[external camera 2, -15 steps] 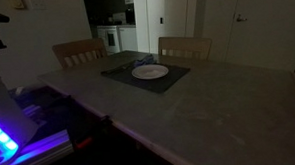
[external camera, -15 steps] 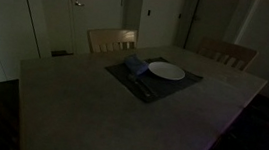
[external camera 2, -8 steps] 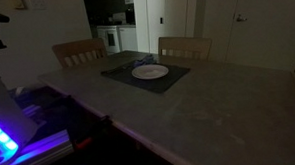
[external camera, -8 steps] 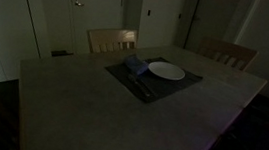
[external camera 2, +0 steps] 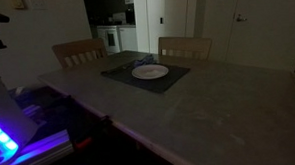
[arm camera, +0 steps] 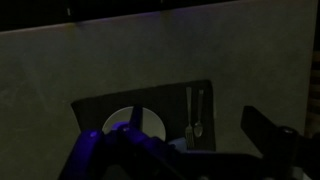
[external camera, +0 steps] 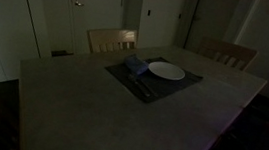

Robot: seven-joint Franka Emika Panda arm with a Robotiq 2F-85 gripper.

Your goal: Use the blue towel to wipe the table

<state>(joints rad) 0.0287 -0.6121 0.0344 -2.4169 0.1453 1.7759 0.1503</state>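
On the dark placemat (external camera: 159,89), folded just beside the plate (external camera: 166,71) as part of a laid setting, the blue towel (external camera: 133,64) lies untouched, while well above the table (external camera: 71,104) the jaws hang apparently spread and empty, seemingly poised to descend for it.

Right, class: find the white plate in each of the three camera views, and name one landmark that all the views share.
In an exterior view: the white plate sits slightly right of centre, just above the middle.
In an exterior view: it sits at centre, just above the middle.
Wrist view: it is low, left of centre, and partly hidden.
Shared landmark: the dark placemat under it.
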